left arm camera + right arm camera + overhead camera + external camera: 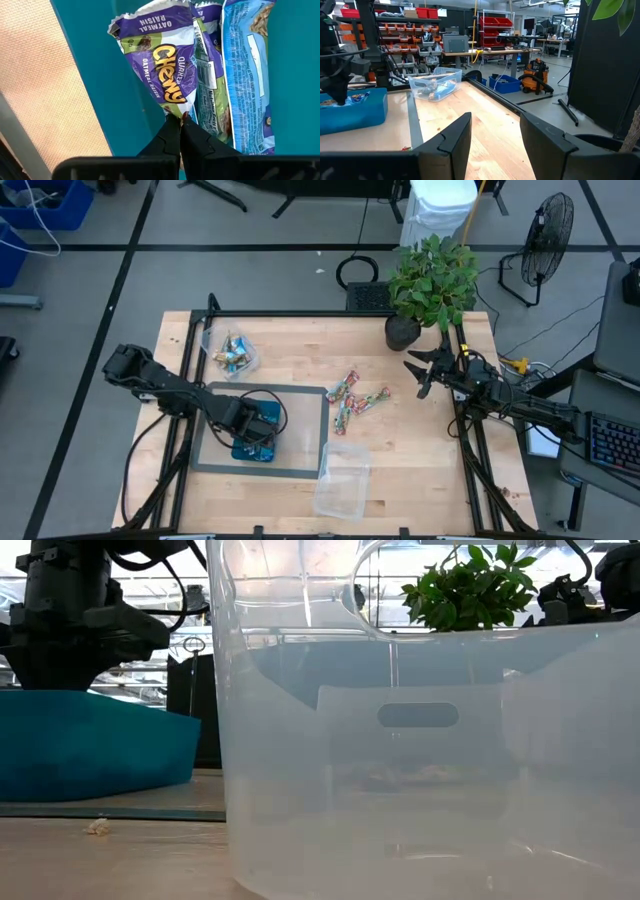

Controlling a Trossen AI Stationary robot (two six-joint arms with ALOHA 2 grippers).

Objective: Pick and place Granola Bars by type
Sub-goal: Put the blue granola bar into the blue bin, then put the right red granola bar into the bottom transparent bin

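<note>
Left pincer [180,122] shut on purple bar [160,70], blue bars [247,75] beside, inside teal tray [95,65]

— What do you see besides the job?
— A potted plant [432,280] just beyond the open right jaws; your teal tray [255,435] lies directly under the shut left jaws; one clear tub sits between.

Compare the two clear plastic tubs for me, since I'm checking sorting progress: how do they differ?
The far clear plastic tub, near the table's back edge on the left arm's side, holds several wrapped bars; the near clear plastic tub, at the front edge, looks empty. The far one sits behind the teal tray, the near one beside it, towards the right arm. Both are transparent, open-topped and untouched by either gripper.
</note>
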